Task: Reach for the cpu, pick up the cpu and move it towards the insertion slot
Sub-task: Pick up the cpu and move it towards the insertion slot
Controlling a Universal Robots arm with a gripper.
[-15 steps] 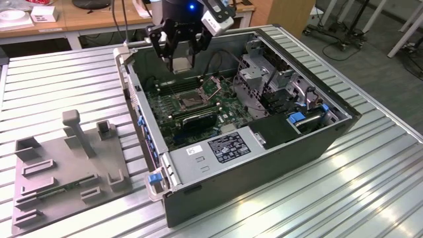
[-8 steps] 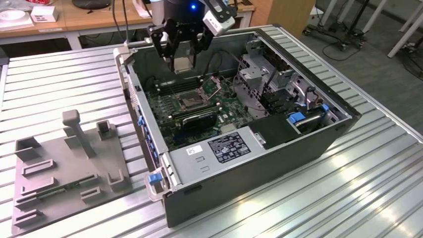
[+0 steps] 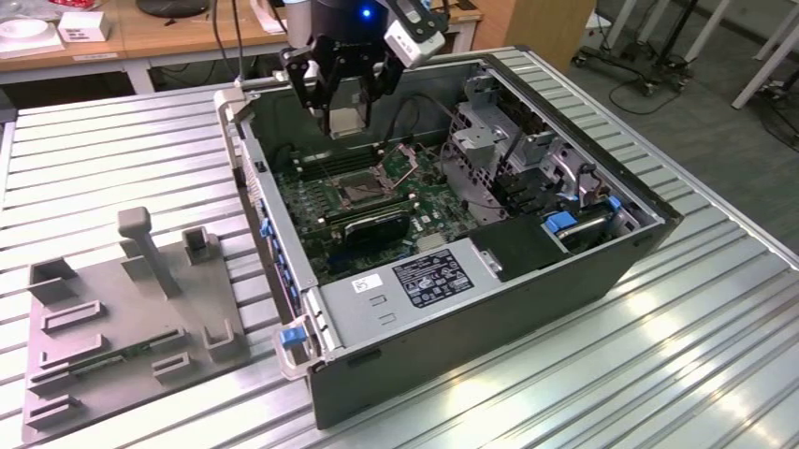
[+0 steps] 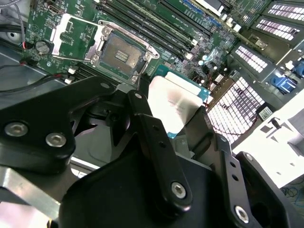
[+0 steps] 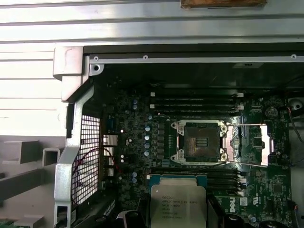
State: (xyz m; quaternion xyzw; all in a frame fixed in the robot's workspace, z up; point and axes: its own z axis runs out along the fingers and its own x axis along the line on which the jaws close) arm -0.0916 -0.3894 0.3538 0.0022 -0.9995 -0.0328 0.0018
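In the exterior view my gripper (image 3: 346,120) hangs over the far end of the open computer case (image 3: 525,299), shut on the cpu (image 3: 346,124), a small silvery square held roughly flat between the black fingers (image 4: 147,126). The second wrist view shows the cpu (image 4: 176,100) clamped by its sides, its pale top facing up. The cpu (image 5: 178,203) also appears in the first wrist view. The insertion slot (image 3: 355,191) is a square metal-framed socket on the green board, below and slightly ahead of the chip. Both wrist views show the slot (image 4: 121,54) (image 5: 199,142) open, with its lid folded aside.
Black memory slots (image 5: 194,102) run beside the socket. A drive cage and metal brackets (image 3: 500,150) fill the case's side towards the exterior view's right. A grey fixture plate (image 3: 125,309) with upright blocks lies on the slatted metal table (image 3: 699,355) at the exterior view's left.
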